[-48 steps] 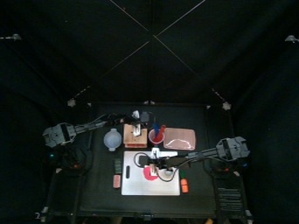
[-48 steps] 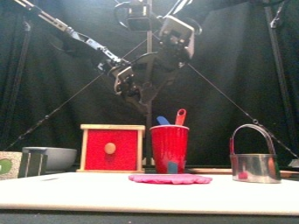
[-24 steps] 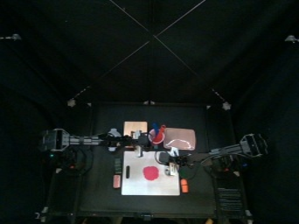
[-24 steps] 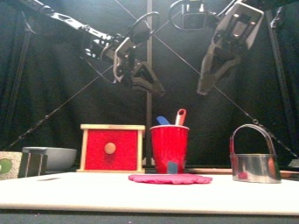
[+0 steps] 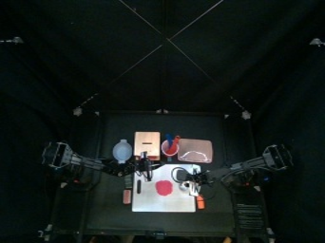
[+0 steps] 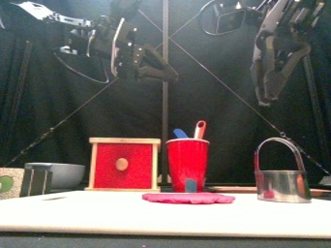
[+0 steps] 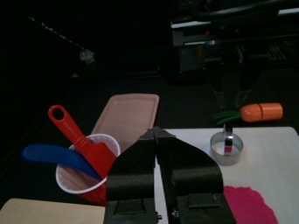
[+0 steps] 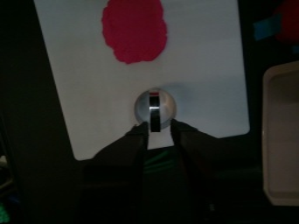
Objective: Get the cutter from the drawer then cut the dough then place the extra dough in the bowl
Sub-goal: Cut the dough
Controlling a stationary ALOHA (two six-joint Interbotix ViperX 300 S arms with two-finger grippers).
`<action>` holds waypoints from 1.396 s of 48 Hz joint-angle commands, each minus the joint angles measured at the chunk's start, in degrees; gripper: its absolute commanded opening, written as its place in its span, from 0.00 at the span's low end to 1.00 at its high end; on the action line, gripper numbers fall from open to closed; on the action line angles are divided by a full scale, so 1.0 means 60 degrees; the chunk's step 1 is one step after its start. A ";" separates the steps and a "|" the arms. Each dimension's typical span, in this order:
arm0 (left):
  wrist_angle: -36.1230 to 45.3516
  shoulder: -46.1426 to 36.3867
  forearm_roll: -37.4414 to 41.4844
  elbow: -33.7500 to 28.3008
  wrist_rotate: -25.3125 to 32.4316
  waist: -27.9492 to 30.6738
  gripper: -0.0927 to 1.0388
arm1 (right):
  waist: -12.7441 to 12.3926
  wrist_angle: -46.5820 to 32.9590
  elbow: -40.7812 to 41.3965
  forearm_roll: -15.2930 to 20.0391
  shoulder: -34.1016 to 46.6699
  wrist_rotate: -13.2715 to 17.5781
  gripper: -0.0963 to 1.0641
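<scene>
The metal cutter (image 6: 281,172) stands upright on the white cutting board (image 6: 155,215), right of the flat red dough (image 6: 189,198). The right wrist view looks straight down on the cutter (image 8: 156,107), with the dough (image 8: 135,31) farther along the board. My right gripper (image 6: 277,68) hangs high above the cutter, jaws apart and empty. My left gripper (image 6: 139,53) is raised at the upper left; in its wrist view the left gripper (image 7: 156,133) has its jaws a narrow slit apart with nothing between them. The blue-grey bowl (image 6: 52,174) sits at the far left.
A wooden box (image 6: 124,163) with a red drawer front stands behind the board. Beside it is a red cup (image 6: 188,163) with two toy knives. The pink tray (image 5: 195,149) lies at the back right. An orange toy carrot (image 7: 260,111) rests near the board's front right.
Both arms have moved: the left gripper from the box toward the board, the right toward the right above the cutter. The right jaws have spread. Cutter and dough have not moved.
</scene>
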 commanded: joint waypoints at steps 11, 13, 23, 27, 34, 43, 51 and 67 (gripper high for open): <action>-0.0571 -0.0190 -0.0381 0.0220 -0.0015 -0.0176 0.39 | -0.0015 -0.0073 -0.0278 0.0220 0.0967 0.0000 0.81; -0.0586 -0.0190 -0.0454 0.0249 0.0000 -0.0176 0.39 | -0.0044 -0.0073 -0.0322 0.0190 0.1128 0.0000 0.81; -0.0571 -0.0190 -0.0498 0.0352 0.0000 -0.0190 0.39 | -0.0059 -0.0381 -0.0410 0.0132 0.1714 0.0000 0.80; -0.0571 -0.0190 -0.0498 0.0366 -0.0015 -0.0176 0.39 | -0.0073 -0.0439 -0.0352 0.0132 0.1831 0.0000 0.80; -0.0586 -0.0190 -0.0586 0.0425 -0.0015 -0.0176 0.39 | -0.0073 -0.0469 -0.0366 0.0117 0.1919 0.0000 0.77; -0.0571 -0.0205 -0.0718 0.0469 -0.0015 -0.0176 0.39 | -0.0088 -0.0469 -0.0264 0.0103 0.1948 0.0000 0.65; -0.0586 -0.0190 -0.0820 0.0483 0.0000 -0.0190 0.39 | -0.0161 -0.0439 -0.0293 0.0103 0.1978 0.0000 0.60; -0.0571 -0.0205 -0.0835 0.0557 0.0000 -0.0205 0.39 | -0.0117 -0.0044 -0.1304 0.0073 0.2197 -0.0044 0.58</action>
